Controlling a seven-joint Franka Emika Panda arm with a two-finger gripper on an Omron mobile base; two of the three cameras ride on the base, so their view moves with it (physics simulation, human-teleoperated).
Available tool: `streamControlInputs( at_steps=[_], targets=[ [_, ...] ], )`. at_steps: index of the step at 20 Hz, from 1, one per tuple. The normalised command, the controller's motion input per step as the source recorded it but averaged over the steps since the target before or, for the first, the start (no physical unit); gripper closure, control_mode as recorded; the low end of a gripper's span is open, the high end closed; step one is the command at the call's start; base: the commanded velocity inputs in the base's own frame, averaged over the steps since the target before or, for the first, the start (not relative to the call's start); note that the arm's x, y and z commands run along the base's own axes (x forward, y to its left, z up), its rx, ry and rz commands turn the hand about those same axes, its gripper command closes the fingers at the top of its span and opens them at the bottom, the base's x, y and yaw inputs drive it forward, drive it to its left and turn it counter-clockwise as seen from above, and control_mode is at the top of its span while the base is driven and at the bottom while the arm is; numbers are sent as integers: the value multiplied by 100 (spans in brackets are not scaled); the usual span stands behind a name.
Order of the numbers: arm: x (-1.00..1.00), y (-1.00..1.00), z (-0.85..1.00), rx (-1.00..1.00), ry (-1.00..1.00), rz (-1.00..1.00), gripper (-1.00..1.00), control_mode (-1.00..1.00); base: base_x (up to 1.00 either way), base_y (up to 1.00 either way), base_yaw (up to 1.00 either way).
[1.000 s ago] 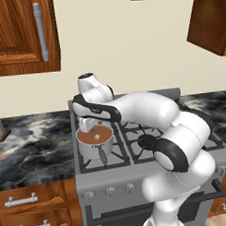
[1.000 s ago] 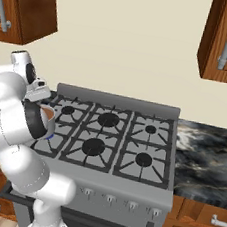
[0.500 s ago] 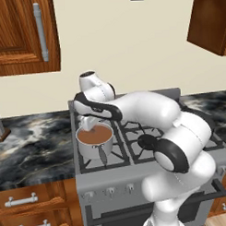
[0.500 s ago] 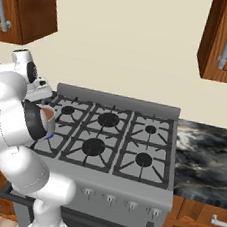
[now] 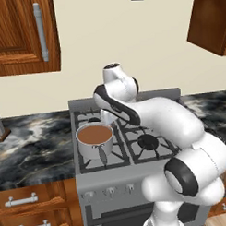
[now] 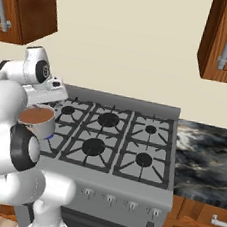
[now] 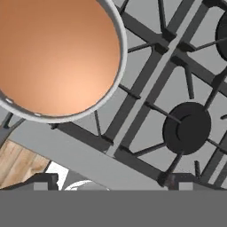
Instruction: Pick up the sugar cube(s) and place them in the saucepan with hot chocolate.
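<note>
From the left base view, the round metal saucepan (image 5: 94, 139) of smooth brown hot chocolate sits on the stove's (image 5: 130, 146) front left burner, handle toward the front. From the right, my white arm hides part of the pan (image 6: 36, 120). In my hand view, my gripper (image 7: 108, 181) stands open and empty above black grates (image 7: 155, 102), beside the pan's thin rim (image 7: 116, 66).

Glossy white, rounded arm (image 5: 166, 120) built of fat tubular links, with black bands ringing the joints and a large black disc cap at about 5 o'clock in the left base view. Topped at 12 o'clock by a bulbous white wrist housing (image 5: 119, 82) bearing a small dark cap, a curved black seam running below it. No cables or screws visible.
</note>
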Motion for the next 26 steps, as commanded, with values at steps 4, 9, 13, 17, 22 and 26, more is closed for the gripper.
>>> streamControlInputs(
  at_steps=[4, 9, 13, 17, 22, 26],
  targets=[
    [-79, -70, 72, 5, -23, -27, -100, -100, 0, 0, 0],
    [-44, -64, 88, 5, -18, -22, -100, -100, 0, 0, 0],
    [-13, -71, 63, 6, -7, -16, -100, -100, 0, 0, 0],
    [-29, -70, 39, 5, -8, -19, -100, -100, 0, 0, 0],
    [-10, -64, -6, 7, 0, -16, -100, -100, 0, 0, 0],
    [-11, -31, -9, 4, 0, -12, -100, -100, 0, 0, 0]
  ],
)
